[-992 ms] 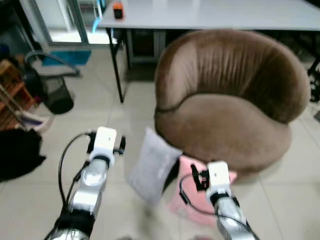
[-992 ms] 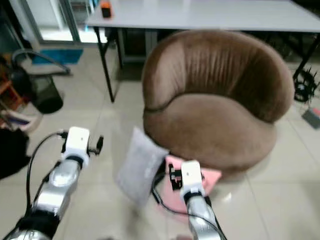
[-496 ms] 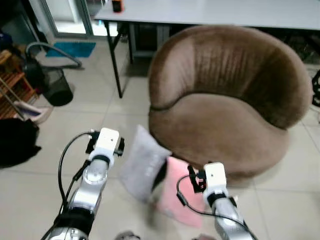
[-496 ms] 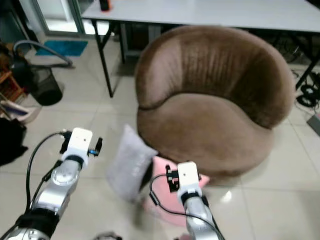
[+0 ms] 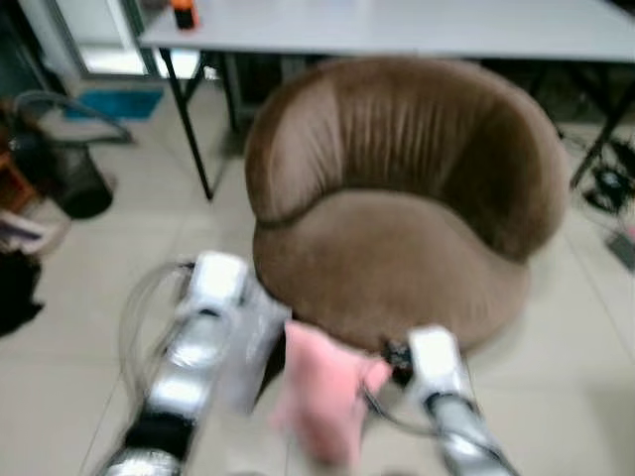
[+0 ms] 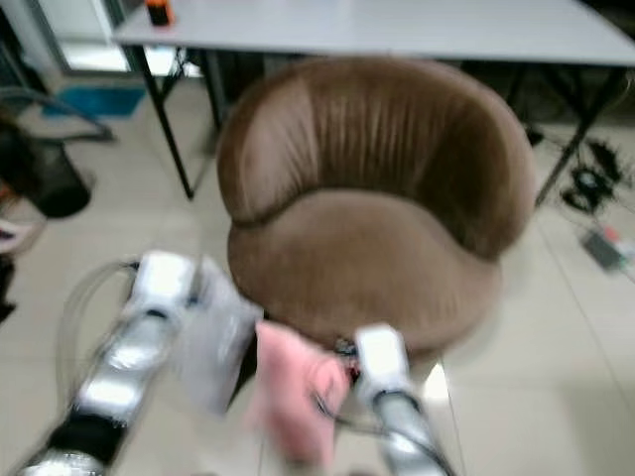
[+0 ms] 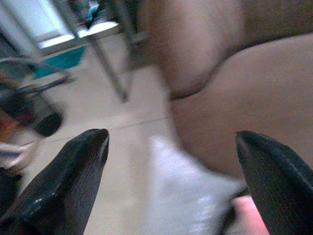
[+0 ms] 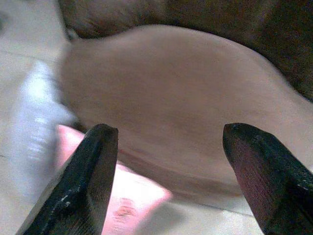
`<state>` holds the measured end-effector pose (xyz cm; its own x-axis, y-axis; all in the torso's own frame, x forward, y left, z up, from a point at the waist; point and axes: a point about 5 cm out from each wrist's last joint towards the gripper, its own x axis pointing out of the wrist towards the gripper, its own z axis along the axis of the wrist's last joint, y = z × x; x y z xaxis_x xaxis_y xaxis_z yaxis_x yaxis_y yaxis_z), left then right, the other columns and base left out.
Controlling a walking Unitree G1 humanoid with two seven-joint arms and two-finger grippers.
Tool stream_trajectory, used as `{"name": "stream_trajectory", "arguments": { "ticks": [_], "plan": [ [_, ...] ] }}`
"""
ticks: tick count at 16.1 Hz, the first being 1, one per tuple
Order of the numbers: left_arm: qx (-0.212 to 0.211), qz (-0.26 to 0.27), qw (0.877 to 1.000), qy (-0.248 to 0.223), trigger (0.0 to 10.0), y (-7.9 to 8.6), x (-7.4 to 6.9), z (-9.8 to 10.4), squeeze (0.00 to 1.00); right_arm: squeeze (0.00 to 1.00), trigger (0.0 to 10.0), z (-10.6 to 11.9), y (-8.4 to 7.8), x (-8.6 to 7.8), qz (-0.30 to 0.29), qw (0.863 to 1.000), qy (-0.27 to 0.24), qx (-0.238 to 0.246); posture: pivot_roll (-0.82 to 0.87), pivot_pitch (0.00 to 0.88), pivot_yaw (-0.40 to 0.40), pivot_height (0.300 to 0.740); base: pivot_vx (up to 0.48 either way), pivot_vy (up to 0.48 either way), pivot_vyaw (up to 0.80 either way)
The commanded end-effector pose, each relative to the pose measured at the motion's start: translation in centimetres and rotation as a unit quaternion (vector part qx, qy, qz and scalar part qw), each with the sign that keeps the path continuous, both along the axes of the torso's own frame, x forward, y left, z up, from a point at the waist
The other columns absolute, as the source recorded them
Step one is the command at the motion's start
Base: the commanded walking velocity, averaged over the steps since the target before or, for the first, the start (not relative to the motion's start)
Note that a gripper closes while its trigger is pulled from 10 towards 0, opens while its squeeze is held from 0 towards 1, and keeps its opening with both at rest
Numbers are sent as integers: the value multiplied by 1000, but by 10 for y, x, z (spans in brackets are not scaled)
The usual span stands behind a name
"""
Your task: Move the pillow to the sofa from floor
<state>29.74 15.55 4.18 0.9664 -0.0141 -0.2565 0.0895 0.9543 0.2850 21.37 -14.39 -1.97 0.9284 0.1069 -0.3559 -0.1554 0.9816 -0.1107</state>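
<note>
A grey pillow [image 5: 246,342] leans on the tiled floor against the front left of the round brown sofa [image 5: 397,228], blurred. A pink pillow [image 5: 322,397] lies beside it, in front of the sofa's base. Both arms reach forward on either side of the pillows. The left gripper [image 7: 171,139] is open, with the grey pillow [image 7: 181,196] and the sofa seat ahead of its fingers. The right gripper [image 8: 169,131] is open too, facing the sofa seat [image 8: 186,98], with the pink pillow [image 8: 122,200] below and the grey pillow [image 8: 34,127] to one side. Neither gripper holds anything.
A white table [image 5: 397,25] with black legs stands behind the sofa, an orange object [image 5: 184,15] on its left end. A dark bin [image 5: 74,183] and clutter sit at the far left. Cables [image 5: 605,178] lie on the floor at the right.
The whole picture has shifted and blurred, so the camera moved; the sofa now sits further left. Both grippers stay open on either side of the pillows.
</note>
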Motion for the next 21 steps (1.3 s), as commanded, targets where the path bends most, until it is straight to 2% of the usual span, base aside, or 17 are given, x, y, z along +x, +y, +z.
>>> {"name": "stream_trajectory", "arguments": {
  "ticks": [1,4,6,8,10,13,16,19,21],
  "plan": [
    [18,21,1000,-4,10000,17,1,3,0,0,10000,6,13,5,13,1000,-16,14,19,47,16,730,461,0,0],
    [15,11,999,-26,10000,10,0,7,0,0,10000,1,26,10,23,1000,-9,5,22,49,15,730,146,0,185],
    [10,18,1000,-20,10000,10,-2,4,0,0,10000,-1,29,12,28,1000,-5,8,23,52,14,730,0,0,738],
    [6,13,1000,-14,10000,9,-4,1,0,27,10000,-1,24,12,24,1000,-3,6,24,54,14,730,0,0,731],
    [6,0,1000,-15,10000,5,-5,1,0,0,10000,-1,19,11,11,1000,-5,13,23,54,15,730,0,0,716],
    [0,-12,1000,-13,10000,0,-5,1,0,0,10000,-3,17,13,11,1000,-3,5,22,56,16,730,0,-401,0],
    [-9,3,1000,-25,10000,2,-4,5,0,0,10000,-6,16,13,19,1000,3,8,25,58,16,730,290,-380,0],
    [-5,12,1000,-12,10000,6,-3,3,0,0,10000,-7,10,13,28,1000,5,3,27,58,13,730,475,0,0],
    [-1,20,1000,-19,10000,6,-4,3,0,0,10000,-7,6,15,30,1000,6,-7,27,58,13,730,240,0,0]
  ]
}}
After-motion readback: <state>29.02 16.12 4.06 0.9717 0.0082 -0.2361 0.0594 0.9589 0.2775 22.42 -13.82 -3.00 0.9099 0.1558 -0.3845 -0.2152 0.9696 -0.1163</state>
